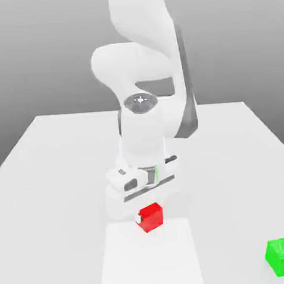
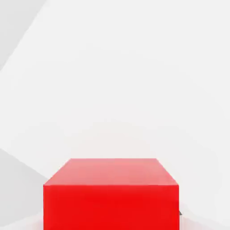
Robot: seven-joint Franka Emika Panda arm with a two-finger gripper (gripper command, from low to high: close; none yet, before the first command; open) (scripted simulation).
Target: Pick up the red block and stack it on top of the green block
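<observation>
The red block [image 1: 153,219] sits low over the white table, near the middle of its front half. My gripper [image 1: 149,215] reaches straight down onto it, and a white fingertip [image 1: 139,217] presses against the side facing the exterior view's left. The jaws are shut on the red block. In the hand view the red block [image 2: 111,197] looms very close, with its top face and one side showing. The green block [image 1: 283,256] rests on the table by itself, far off toward the exterior view's right and nearer the front edge.
The white table [image 1: 51,174] stretches wide on both sides of the arm. A brighter rectangular patch [image 1: 150,263] lies on it in front of the red block. The arm's bulky white links [image 1: 140,61] rise behind the gripper.
</observation>
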